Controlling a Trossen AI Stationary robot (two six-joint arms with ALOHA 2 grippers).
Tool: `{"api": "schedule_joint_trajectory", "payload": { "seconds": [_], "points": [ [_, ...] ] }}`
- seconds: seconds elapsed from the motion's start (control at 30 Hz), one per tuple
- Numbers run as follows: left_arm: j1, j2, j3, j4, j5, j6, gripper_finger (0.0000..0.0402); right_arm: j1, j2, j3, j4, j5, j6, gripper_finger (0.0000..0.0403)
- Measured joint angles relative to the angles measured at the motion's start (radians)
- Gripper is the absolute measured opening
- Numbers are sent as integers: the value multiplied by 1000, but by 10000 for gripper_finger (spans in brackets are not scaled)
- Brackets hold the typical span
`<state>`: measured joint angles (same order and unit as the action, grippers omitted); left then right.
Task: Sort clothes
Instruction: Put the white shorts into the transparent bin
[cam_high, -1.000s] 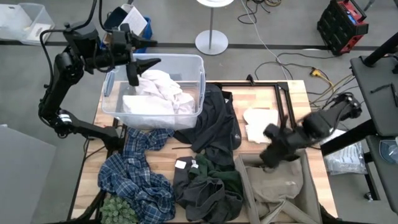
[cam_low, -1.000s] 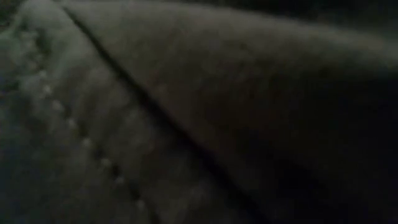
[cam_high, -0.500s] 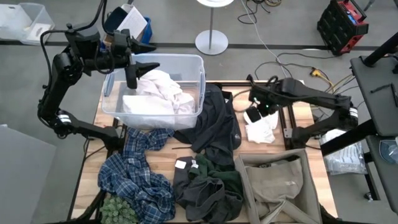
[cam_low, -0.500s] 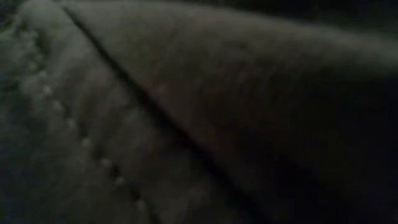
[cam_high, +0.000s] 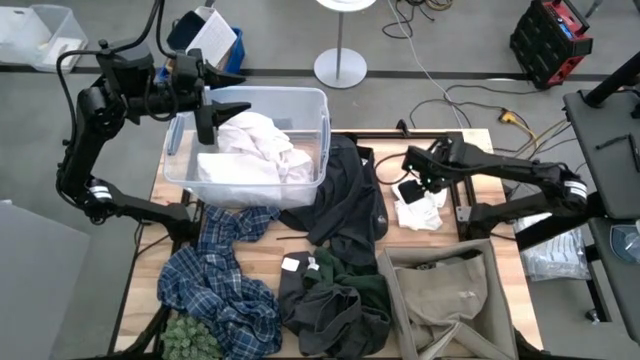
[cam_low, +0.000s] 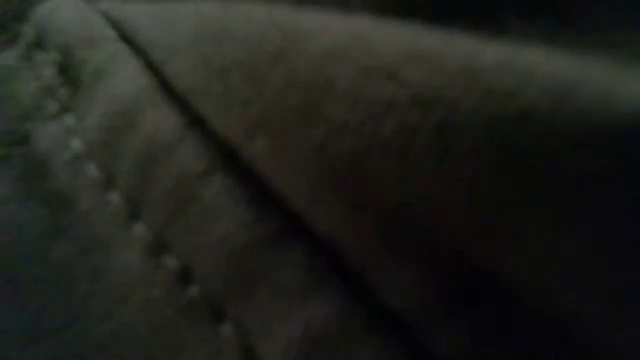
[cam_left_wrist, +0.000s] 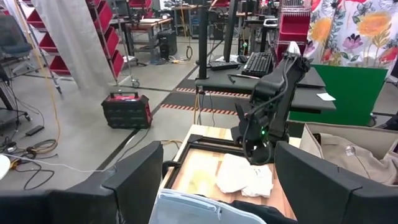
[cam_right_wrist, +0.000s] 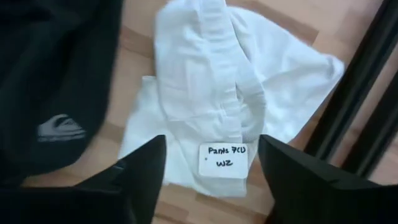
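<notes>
While the right gripper (cam_high: 412, 186) hangs just above the small white garment (cam_high: 418, 207) on the bare wood of the table (cam_high: 480, 180), its two fingers stand apart and hold nothing; in the right wrist view the white garment (cam_right_wrist: 217, 99) lies crumpled between the dark fingers (cam_right_wrist: 140, 171), with a small label reading "Pants" on it, and the edge of a black garment (cam_right_wrist: 56, 81) with a white logo lies just beside it. Farther off, the left gripper (cam_high: 212, 112) is raised over the far left corner of the clear plastic bin (cam_high: 318, 105), fingers spread and empty; a heap of white clothes (cam_high: 255, 150) lies inside the bin. Between bin and white garment the black garment (cam_high: 345, 200) is draped over the table; below it lie dark green and grey clothes (cam_high: 330, 295), at the left a blue-and-white plaid shirt (cam_high: 215, 280), and at the right — in a box — a beige garment (cam_high: 445, 300). The low view shows only dark fabric, close to the lens.
</notes>
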<state>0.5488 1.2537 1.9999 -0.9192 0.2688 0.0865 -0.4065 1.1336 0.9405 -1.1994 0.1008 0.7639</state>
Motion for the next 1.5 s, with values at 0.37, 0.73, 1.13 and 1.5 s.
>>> {"api": "schedule_joint_trajectory", "payload": {
  "seconds": [0.37,0.73,1.13,1.5],
  "points": [
    [0,1,0,0,-55,-2,284,9,-38,-279,250,31,65,321],
    [0,1,0,1,-77,-11,284,9,82,-402,443,33,65,262],
    [0,1,0,7,-79,-23,284,9,56,-402,437,38,47,19],
    [0,2,0,7,-79,-27,284,57,-216,96,284,61,15,12]
  ]
}}
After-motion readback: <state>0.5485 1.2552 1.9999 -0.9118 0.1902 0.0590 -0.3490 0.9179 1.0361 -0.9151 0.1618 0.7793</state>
